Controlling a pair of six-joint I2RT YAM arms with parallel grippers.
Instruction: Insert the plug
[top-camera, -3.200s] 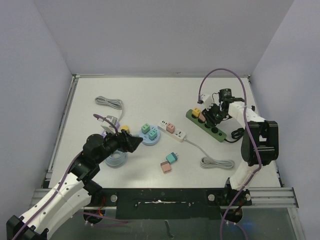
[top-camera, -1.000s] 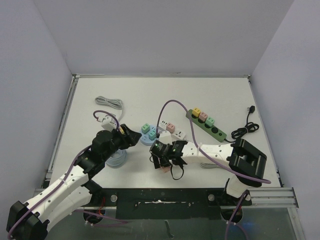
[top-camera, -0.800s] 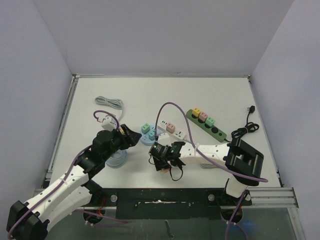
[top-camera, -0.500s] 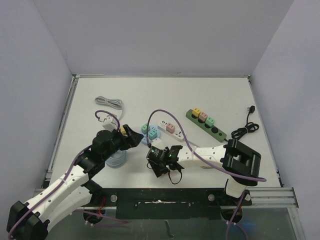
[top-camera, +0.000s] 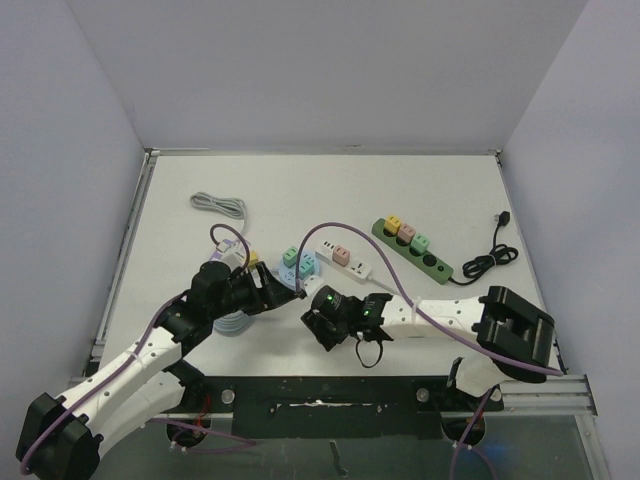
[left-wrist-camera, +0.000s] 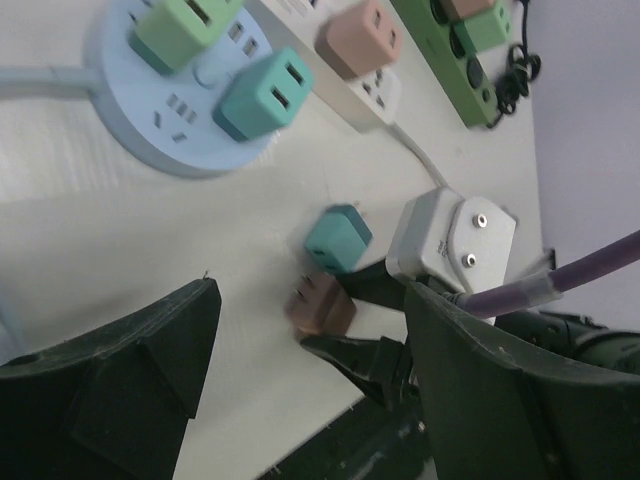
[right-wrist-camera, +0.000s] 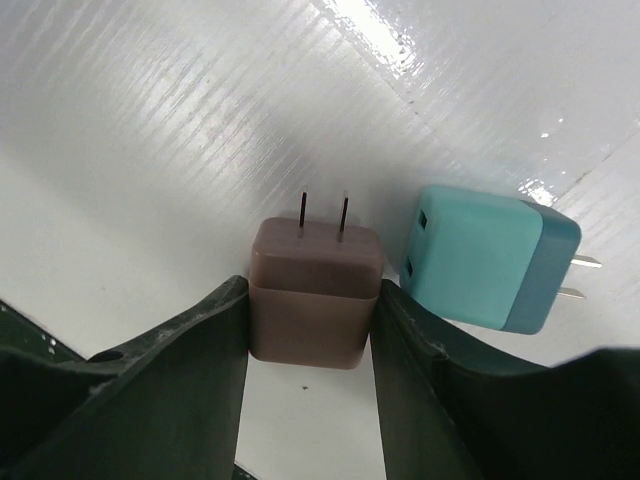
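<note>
Right wrist view: the dusty-pink cube-shaped plastic plug (right-wrist-camera: 315, 300) is seen lying flat on the white table (right-wrist-camera: 150, 120), squarely between the jaws of the right gripper (right-wrist-camera: 312, 288). The two dark fingers (right-wrist-camera: 190, 370) are pressed against its opposite sides, so it is pinched though not yet lifted, and its two thin prongs are pointed straight ahead of the jaws. A teal cube-shaped plug (right-wrist-camera: 490, 270) is left just outside one finger, close beside the pink plug but apart from it, with its prongs turned away. Seconds ago the right arm was occupied at the long green power strip (top-camera: 415, 245), far off to its side. It has since been swung across to the loose plugs, and within the last second its jaws, then spread over the pink plug, have been closed onto it. The grasp is therefore judged complete or nearly so, with lifting and carrying to a free socket remaining. The left gripper (top-camera: 280, 290) has been brought nearer, its jaws spread wide with nothing between them. Ahead of those jaws the round pale-blue socket hub (left-wrist-camera: 140, 140) and the white power strip (left-wrist-camera: 385, 95) are seen. A socket there may be judged the likely target, with the left arm perhaps meant to take the plug from the right gripper.
</note>
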